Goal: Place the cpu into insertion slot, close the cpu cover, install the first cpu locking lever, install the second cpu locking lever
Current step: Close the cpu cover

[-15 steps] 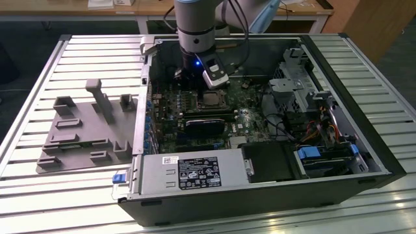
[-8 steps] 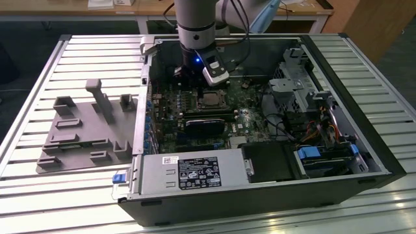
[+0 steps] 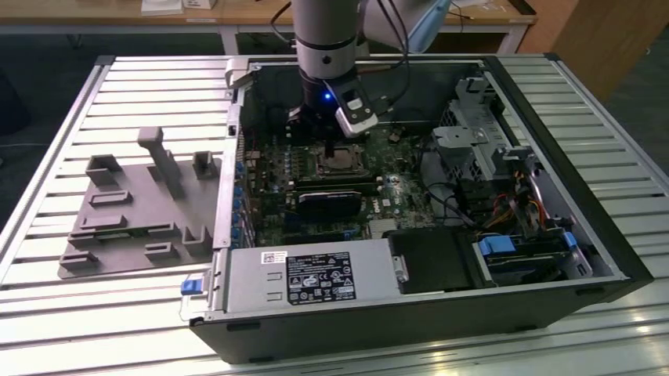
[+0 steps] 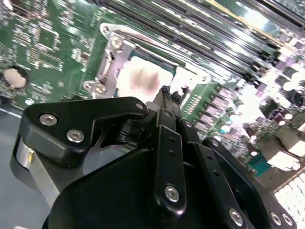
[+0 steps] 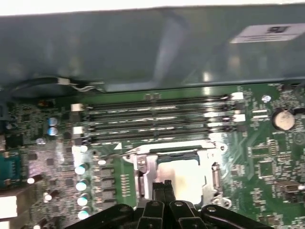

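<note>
The cpu (image 5: pixel 183 174) lies flat in the insertion slot (image 3: pixel 337 162) on the green board, its pale metal top showing through a window. The silver cpu cover (image 5: pixel 144 168) sits down around it; the same frame (image 4: pixel 106 67) borders the chip (image 4: pixel 140 78) in the second wrist view. A thin silver locking lever (image 5: pixel 164 148) runs along the socket's edge nearest the memory slots. My gripper (image 3: pixel 332 149) hangs straight over the socket's edge, its black fingers pressed together at the tip (image 4: pixel 165 91) with nothing between them, just above the chip's rim (image 5: pixel 164 183).
Long black memory slots (image 5: pixel 157 114) lie beside the socket, with the case wall (image 5: pixel 143 47) behind them. A grey power supply (image 3: pixel 303 278) fills the case's front, and a drive cage (image 3: pixel 491 137) stands on the exterior view's right. A grey fixture tray (image 3: pixel 136 211) rests outside the case.
</note>
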Controlling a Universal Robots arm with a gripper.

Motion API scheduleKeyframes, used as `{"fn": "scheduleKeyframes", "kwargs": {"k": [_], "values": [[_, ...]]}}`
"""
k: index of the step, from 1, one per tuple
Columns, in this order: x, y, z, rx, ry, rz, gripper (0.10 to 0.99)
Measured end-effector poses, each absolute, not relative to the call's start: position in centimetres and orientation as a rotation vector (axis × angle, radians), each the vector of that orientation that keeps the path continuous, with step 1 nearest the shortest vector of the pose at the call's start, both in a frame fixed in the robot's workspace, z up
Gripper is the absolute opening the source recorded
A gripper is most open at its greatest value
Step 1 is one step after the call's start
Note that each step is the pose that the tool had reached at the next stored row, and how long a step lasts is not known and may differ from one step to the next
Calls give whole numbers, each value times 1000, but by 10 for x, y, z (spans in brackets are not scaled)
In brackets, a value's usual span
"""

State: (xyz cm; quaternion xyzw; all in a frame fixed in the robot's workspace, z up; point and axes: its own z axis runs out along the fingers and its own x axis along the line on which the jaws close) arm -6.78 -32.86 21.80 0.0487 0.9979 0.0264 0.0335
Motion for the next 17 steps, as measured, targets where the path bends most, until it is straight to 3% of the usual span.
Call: {"fn": "scheduleKeyframes", "kwargs": {"k": [17], "values": [[-50,-329,226,150,3070,81,102]]}}
